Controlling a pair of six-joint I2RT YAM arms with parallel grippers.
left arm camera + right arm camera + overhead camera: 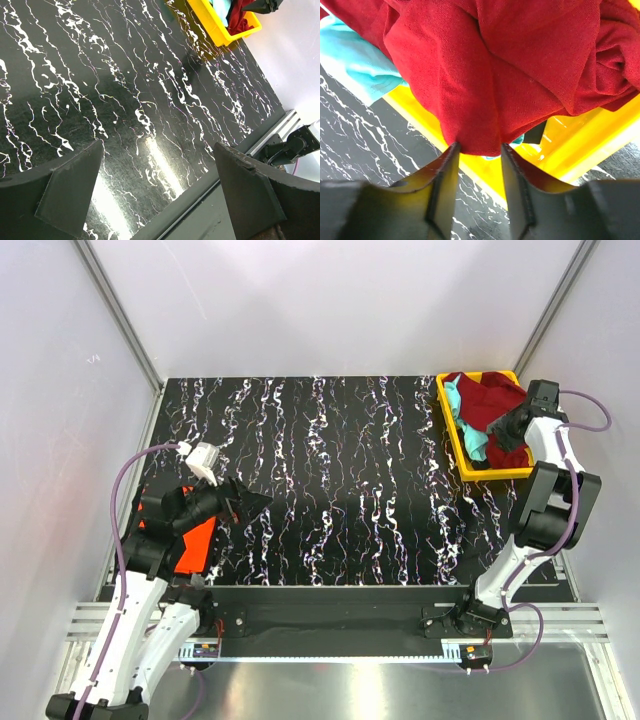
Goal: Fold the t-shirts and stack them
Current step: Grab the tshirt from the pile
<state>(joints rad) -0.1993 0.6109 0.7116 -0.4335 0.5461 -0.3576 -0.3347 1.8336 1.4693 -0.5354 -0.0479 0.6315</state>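
A dark red t-shirt (490, 405) lies heaped in the yellow tray (452, 430) at the table's back right, over a turquoise t-shirt (455, 400). My right gripper (502, 428) is at the tray. In the right wrist view, the right gripper (479, 147) pinches a bunched fold of the dark red t-shirt (520, 60) just above the tray's rim (570, 145); the turquoise t-shirt (360, 65) shows at the left. An orange t-shirt (197, 543) lies at the table's front left, partly under my left arm. My left gripper (255, 505) hovers open over bare table, and the left gripper (159, 145) holds nothing.
The black marbled table (340, 480) is walled by white panels at the back and sides. Its front edge and a metal rail (280, 130) run below the left gripper. The yellow tray (210, 25) shows far off in the left wrist view. A dark cloth (535, 132) peeks from under the red t-shirt.
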